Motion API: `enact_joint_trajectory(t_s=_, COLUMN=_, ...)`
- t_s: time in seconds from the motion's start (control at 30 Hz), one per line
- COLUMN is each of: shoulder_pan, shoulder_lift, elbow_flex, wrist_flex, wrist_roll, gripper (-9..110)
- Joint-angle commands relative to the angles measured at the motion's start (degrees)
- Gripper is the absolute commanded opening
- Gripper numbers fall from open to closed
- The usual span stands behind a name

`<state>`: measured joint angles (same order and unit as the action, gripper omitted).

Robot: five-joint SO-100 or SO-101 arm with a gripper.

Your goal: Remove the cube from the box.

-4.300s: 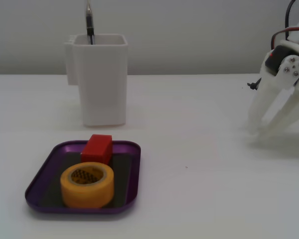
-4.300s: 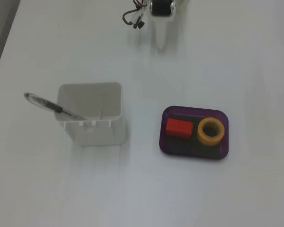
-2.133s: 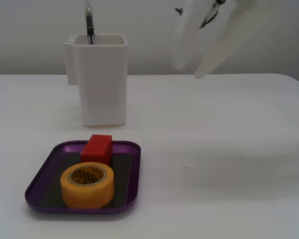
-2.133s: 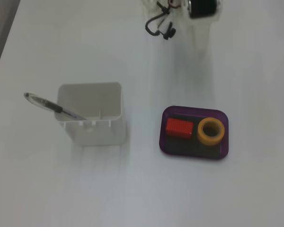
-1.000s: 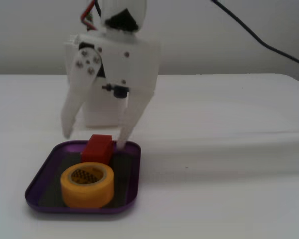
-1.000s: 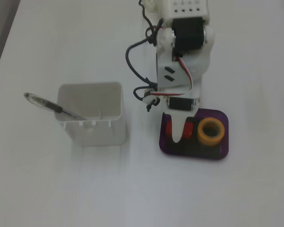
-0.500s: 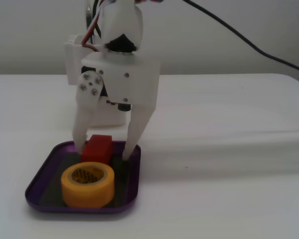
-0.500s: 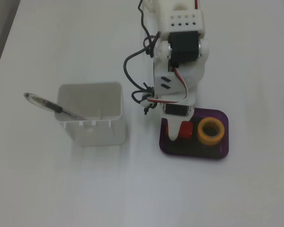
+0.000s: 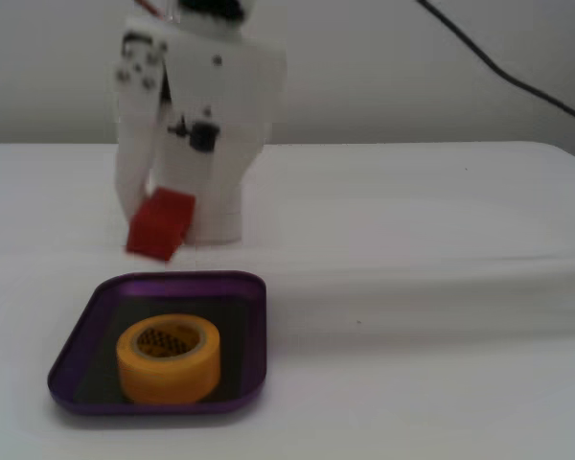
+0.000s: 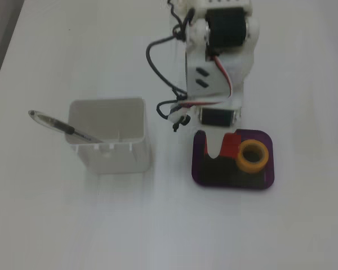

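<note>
I see open table (image 9: 431, 316) to the right of the box (image 9: 254, 326); the white container (image 10: 110, 140) stands close behind my gripper (image 9: 149, 216), seemingly blocking retreat there

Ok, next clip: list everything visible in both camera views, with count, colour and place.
cube: one, red, tilted, lifted above the far edge of the tray, held in the gripper.
tray: one, purple with dark floor, front of the table.
tape roll: one, yellow, lying flat in the tray.
container: one, white, tall and square, beside the tray.
pen: one, clear with dark grip, leaning out of the container.
table: one, white.
gripper: one, white, closed on the cube.
arm: one, white with black motors and cables, above the tray.
</note>
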<state>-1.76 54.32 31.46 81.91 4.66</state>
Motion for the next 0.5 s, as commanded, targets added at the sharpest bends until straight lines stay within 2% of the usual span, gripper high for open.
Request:
enact_joint_trajectory(t_s=0.0, shoulder_pan=-0.79, shoulder_lift=10.81, elbow_flex=-10.46, wrist_flex=6.06, wrist_roll=-0.44, gripper=-1)
enact_joint_trajectory(t_s=0.23, shoulder_pan=-0.53, shoulder_lift=17.31, elbow_flex=-11.34, wrist_flex=15.29, wrist_roll=-3.16, gripper=-1)
enact_joint_trajectory(t_s=0.47, shoulder_pan=3.78, shoulder_lift=27.77, elbow_flex=10.02, wrist_flex=15.21, wrist_roll=-7.12, gripper=-1)
